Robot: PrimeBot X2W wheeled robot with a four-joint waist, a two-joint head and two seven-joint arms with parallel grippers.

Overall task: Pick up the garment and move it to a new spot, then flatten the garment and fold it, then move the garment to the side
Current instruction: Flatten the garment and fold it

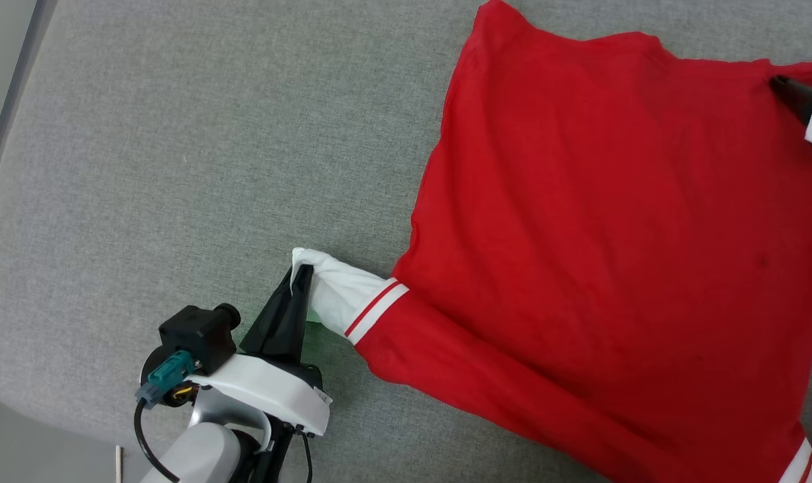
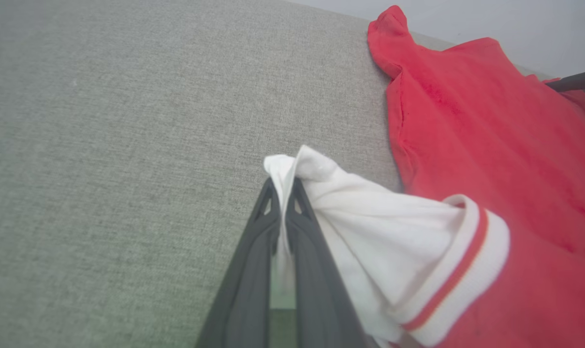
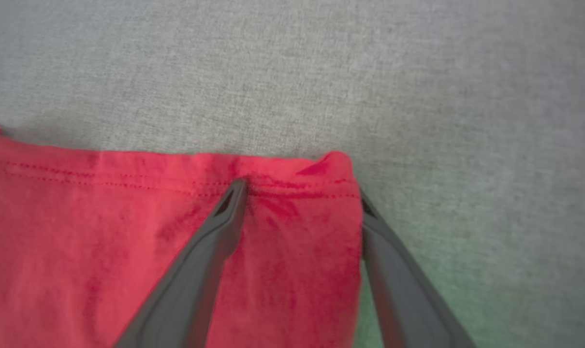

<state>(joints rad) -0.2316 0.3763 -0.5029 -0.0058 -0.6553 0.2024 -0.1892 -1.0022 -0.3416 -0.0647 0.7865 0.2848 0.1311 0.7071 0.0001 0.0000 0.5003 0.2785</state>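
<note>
The garment lies spread on the grey surface, plain red side up, so the letters and number are hidden. My left gripper is shut on the tip of its white sleeve, which is pulled out to the left and bunched. The left wrist view shows the sleeve cloth pinched between the fingertips of the left gripper. My right gripper is open at the garment's far right hem corner. One finger rests on the red cloth and the other sits at its edge. That right gripper also shows at the head view's right edge.
The grey cloth-covered surface stretches wide to the left of the garment. Its edge runs along the far left and cuts across the lower-left corner. A second striped sleeve seam peeks in at the bottom right.
</note>
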